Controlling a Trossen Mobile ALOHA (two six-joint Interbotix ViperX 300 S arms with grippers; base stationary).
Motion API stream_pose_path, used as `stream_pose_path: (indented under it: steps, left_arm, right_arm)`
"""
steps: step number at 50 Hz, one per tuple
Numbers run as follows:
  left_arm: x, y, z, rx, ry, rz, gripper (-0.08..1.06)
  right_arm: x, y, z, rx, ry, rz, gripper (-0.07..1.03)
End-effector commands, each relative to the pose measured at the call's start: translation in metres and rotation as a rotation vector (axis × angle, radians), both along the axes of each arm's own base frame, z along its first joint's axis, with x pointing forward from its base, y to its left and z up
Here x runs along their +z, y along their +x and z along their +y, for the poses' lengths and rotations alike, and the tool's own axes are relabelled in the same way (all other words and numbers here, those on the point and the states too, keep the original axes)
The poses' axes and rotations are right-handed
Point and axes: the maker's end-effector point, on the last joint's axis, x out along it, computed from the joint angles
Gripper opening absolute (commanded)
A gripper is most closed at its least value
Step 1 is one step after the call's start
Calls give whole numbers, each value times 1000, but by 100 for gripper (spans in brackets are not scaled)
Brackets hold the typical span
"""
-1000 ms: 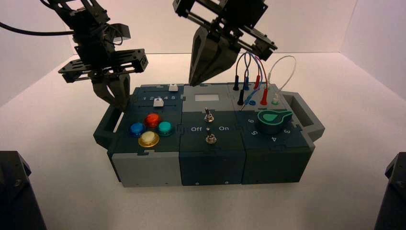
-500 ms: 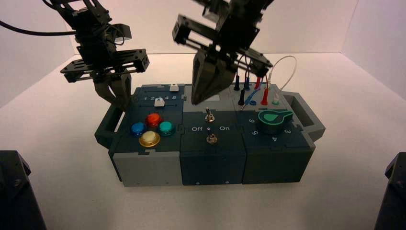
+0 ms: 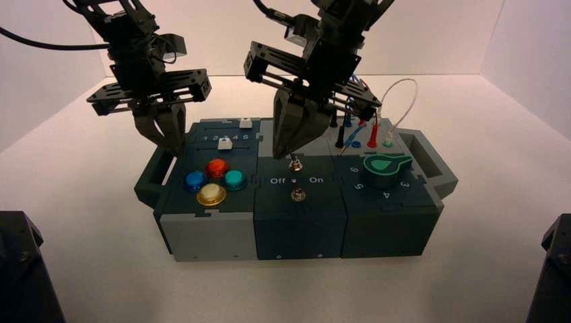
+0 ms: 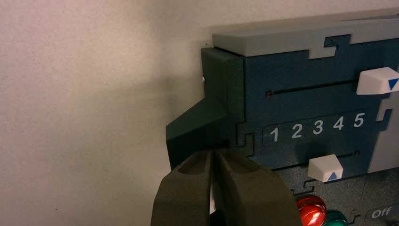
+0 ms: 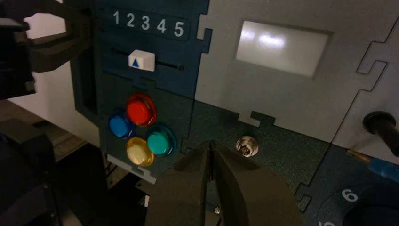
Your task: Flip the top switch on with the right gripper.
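Note:
The top switch (image 3: 294, 162), a small metal toggle, stands in the middle panel of the box (image 3: 296, 225), above the "Off" and "On" lettering. My right gripper (image 3: 285, 152) is shut and empty, its tips just above the panel, close beside the switch on the Off side. In the right wrist view the tips (image 5: 210, 144) lie a short way from the top switch (image 5: 247, 146), apart from it. A second toggle (image 3: 296, 194) sits below the lettering. My left gripper (image 3: 171, 144) hangs shut over the box's left edge by the sliders; its tips (image 4: 214, 151) sit at the left handle.
Red, blue, teal and yellow buttons (image 3: 214, 180) are on the left panel below two white sliders (image 3: 224, 143). A grey display window (image 5: 281, 47) lies behind the switches. A green knob (image 3: 384, 168) and plugged wires (image 3: 363, 128) occupy the right panel.
My right gripper has come down and forward from above the display window to the panel just beside the top switch. The left gripper has barely moved.

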Motion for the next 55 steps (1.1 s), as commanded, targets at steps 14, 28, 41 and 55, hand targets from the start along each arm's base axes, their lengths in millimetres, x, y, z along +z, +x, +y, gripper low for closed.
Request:
stream_pose_path:
  steps: [14,28,41,55]
  left_arm:
    - [-15,5,-2,-64,21,-9,-3]
    - [-16,4,-1,-63,24,-5,-3]
    - [-16,5,-1,-63,23,-6,-3]
    - [-16,5,-1,-63,23,-6,-3]
  right_arm:
    - [4,18,-14,-51,0,-23,-2]
    - [7,14,-21,-52,0,-24,-2]
    - [23,24,-14,-52,36,-86,-2]
    - [30,21,-4,-37,54,-71,-2]
